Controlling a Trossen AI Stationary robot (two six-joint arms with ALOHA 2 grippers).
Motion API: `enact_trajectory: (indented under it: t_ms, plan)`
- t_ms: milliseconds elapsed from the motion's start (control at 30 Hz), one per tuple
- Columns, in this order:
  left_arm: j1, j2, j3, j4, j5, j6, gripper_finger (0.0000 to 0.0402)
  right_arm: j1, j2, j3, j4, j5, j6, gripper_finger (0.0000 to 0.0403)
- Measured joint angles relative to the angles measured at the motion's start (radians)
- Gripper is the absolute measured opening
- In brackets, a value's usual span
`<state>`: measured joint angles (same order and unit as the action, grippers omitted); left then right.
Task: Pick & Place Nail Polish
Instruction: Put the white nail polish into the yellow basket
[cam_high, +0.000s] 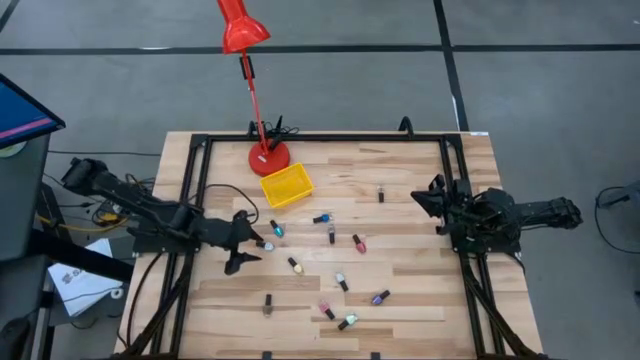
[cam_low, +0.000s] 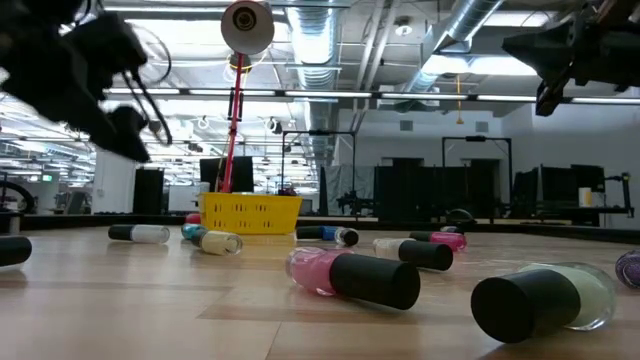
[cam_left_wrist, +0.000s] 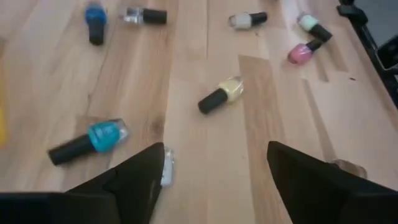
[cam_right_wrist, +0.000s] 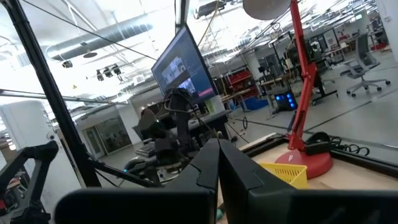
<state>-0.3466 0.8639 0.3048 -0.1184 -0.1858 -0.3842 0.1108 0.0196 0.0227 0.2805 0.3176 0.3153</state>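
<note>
Several tiny nail polish bottles lie on their sides across the wooden table, among them a teal one (cam_high: 277, 229), a pink one (cam_high: 359, 243) and a purple one (cam_high: 380, 297). My left gripper (cam_high: 250, 245) is open and empty, raised above the table. In the left wrist view (cam_left_wrist: 217, 180) a clear bottle (cam_left_wrist: 166, 167) shows at one finger's inner edge. The teal bottle (cam_left_wrist: 93, 140) and a pale yellow one (cam_left_wrist: 221, 96) lie just beyond. My right gripper (cam_high: 420, 197) is shut and empty, held high at the table's right side; it also shows in its wrist view (cam_right_wrist: 219, 163).
A yellow tray (cam_high: 287, 186) stands at the far middle of the table, next to the round base (cam_high: 268, 158) of a red desk lamp. A black frame (cam_high: 196, 160) runs along the table's edges. Bare wood lies near the front left.
</note>
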Motion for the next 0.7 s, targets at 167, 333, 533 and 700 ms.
enact_trajectory:
  t_ms: [167,333,533,700]
  plan:
    - [0.000,0.038,-0.122,0.207,-0.104,-0.013,0.0284,-0.003,0.000,0.000,-0.003,-0.002,0.000,0.0000]
    - [0.000,0.063,-0.217,0.323,-0.088,-0.017,0.0283,-0.002,0.000,0.000,-0.006,-0.002,0.000,0.0000]
    - [0.000,0.091,-0.251,0.376,-0.107,0.015,0.0282,-0.003,0.000,0.000,-0.018,-0.002,0.000,0.0000]
    - [0.000,0.126,-0.253,0.389,-0.151,0.070,0.0282,-0.002,0.000,0.000,-0.018,-0.002,0.000,0.0000]
